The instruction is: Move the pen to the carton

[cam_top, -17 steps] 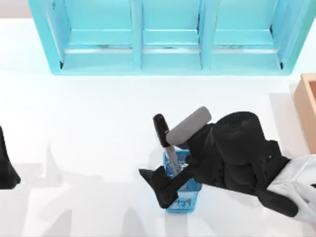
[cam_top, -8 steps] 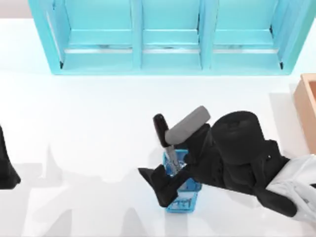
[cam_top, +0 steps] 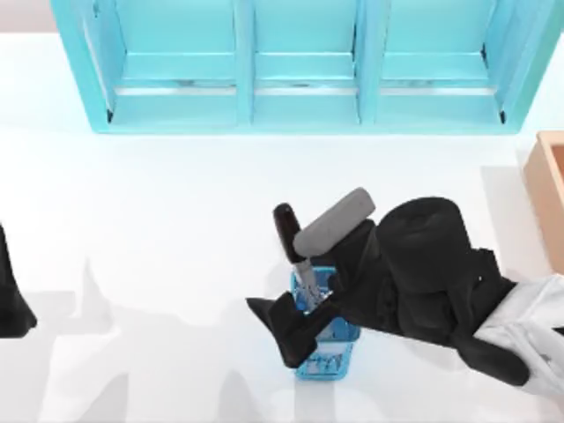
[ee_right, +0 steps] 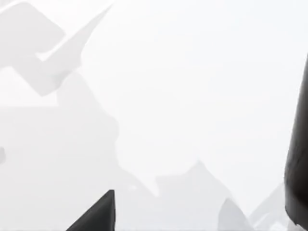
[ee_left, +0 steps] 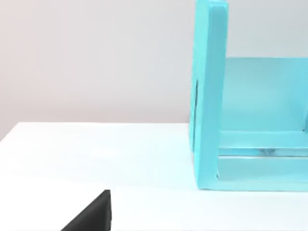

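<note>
Turquoise shelf unit (cam_top: pixel 300 66): spans the top of the top view, three open bays; its end wall also stands at the right of the left wrist view.

White table (cam_top: pixel 159 229): you see it bare across the left and centre.

Right arm (cam_top: pixel 432 273): reaches in from the lower right of the top view toward the lower centre.

Carton (cam_top: pixel 548 194): tan, at the right edge of the top view, well apart from the pen.

Blue mesh holder (cam_top: pixel 328 345): lower centre.

Right gripper (cam_top: pixel 295 322): sits at the holder, fingers on either side of the pen's lower body; you cannot tell whether they clamp it.

Pen (cam_top: pixel 291 242): stands tilted in the holder, black cap uppermost.

Left gripper (cam_top: pixel 11 304): parked at the left edge; finger state unclear.
</note>
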Motion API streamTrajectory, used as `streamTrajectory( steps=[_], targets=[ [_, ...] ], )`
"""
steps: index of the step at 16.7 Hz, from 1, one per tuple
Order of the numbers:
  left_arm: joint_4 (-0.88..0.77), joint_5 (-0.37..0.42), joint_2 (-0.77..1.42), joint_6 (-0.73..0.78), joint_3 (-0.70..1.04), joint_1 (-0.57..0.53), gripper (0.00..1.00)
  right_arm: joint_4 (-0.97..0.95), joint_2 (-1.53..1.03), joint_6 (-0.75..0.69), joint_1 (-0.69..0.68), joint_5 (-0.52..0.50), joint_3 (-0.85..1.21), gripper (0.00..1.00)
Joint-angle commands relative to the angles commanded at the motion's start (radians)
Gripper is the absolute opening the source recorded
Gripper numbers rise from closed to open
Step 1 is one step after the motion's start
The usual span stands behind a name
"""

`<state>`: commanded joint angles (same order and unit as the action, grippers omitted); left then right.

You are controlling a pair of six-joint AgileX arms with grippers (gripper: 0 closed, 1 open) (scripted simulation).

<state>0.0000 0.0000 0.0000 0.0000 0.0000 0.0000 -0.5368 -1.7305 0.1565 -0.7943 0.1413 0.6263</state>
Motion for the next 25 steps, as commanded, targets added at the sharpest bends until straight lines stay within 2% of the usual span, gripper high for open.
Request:
streamTrajectory(
  steps=[5,8,20,25],
  targets=[
    [0.0,0.0,0.0,0.0,0.0,0.0,1.0,0.002,0.005,0.003,0.0,0.004,0.007,0.0],
    [0.0,0.0,0.0,0.0,0.0,0.0,1.0,0.067,0.028,-0.019,0.03,0.042,0.022,0.0],
    [0.0,0.0,0.0,0.0,0.0,0.0,1.0,0.832,0.533,-0.273,0.438,0.383,0.17,0.0],
    [0.0,0.0,0.0,0.0,0.0,0.0,1.0,0.941,0.642,-0.324,0.52,0.439,0.194,0.0]
  ],
)
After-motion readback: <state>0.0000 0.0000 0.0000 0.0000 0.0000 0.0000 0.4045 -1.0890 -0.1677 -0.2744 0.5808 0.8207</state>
